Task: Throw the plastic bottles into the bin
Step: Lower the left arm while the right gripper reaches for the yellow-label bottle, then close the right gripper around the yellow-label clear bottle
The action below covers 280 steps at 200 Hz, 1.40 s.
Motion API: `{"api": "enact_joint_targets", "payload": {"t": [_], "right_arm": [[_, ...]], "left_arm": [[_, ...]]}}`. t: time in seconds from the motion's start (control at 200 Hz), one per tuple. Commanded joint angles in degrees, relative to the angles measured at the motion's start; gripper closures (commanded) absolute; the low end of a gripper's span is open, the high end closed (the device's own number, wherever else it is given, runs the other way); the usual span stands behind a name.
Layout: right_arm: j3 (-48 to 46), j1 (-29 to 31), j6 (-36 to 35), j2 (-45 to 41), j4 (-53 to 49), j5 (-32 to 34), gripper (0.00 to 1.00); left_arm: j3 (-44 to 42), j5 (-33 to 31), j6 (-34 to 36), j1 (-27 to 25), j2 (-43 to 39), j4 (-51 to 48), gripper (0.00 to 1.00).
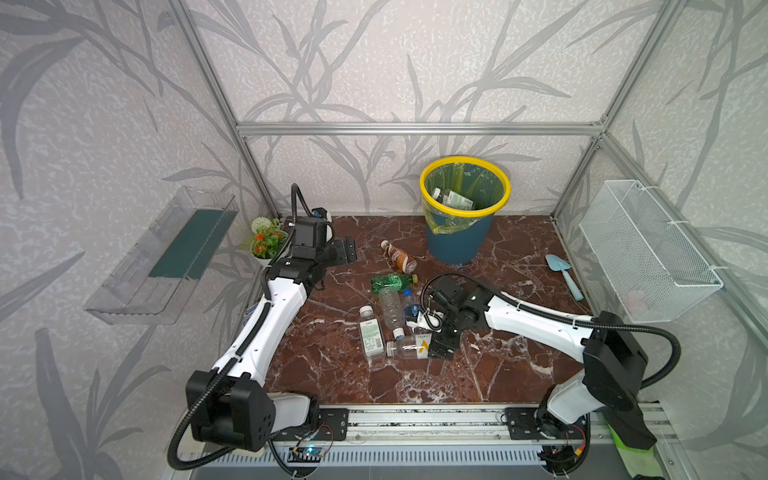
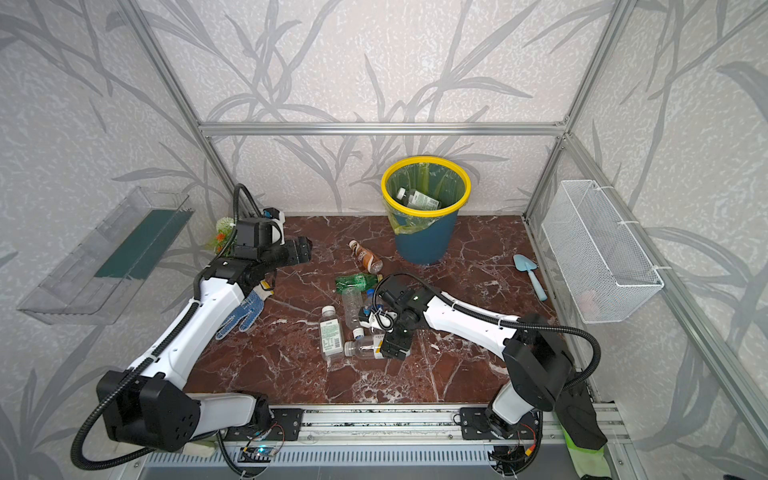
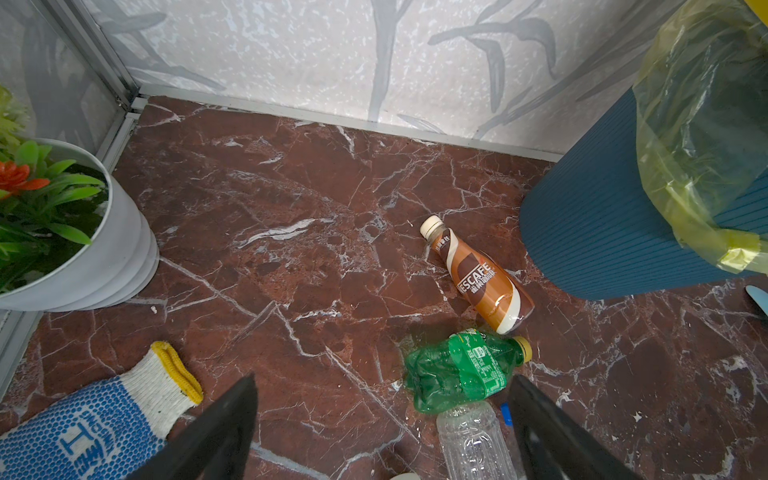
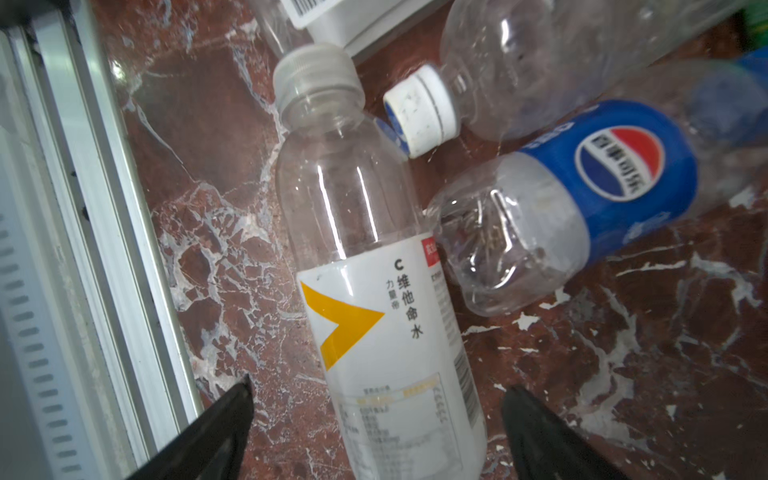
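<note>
My right gripper's (image 4: 376, 388) fingers (image 4: 232, 407) are apart either side of the yellow-arrow bottle (image 4: 374, 316). It's flat toward the worktop's front edge, long axis running side to side. Left gripper (image 1: 347, 250) is apart too, about as far. Bin (image 1: 457, 245) is at the back edge.

Desk (image 1: 498, 374): red-brown, white-veined marble slab.
At right end effector (image 1: 437, 347): clear plastic bottle with white-and-yellow label (image 4: 374, 316), lying flat; crushed blue-labelled bottle (image 4: 582, 195) touching it.
Ahead of left end effector (image 1: 347, 249): brown coffee bottle (image 3: 478, 274), crumpled green bottle (image 3: 461, 370), upright ribbed dark-blue bin (image 3: 582, 208).
</note>
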Motion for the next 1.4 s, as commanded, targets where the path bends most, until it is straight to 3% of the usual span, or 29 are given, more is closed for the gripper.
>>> {"api": "enact_joint_targets", "payload": {"t": [0.0,0.74,1.395], "right_arm": [[1.7,1.1,-2.7,1.4,-2.0,2.2,0.06],[-3.5,5.1,-4.6,5.7,8.1,8.3,0.1],[-5.2,6.0,-3.1,4.8,9.7,9.9,0.32]], "left_arm": [[0.8,0.6,-0.2,0.4,-0.3,0.5,0.07],[0.8,0.9,-0.3,0.8,-0.5,0.5,0.07],[0.8,1.0,-0.5,0.9,-1.0,0.4,0.08]]}}
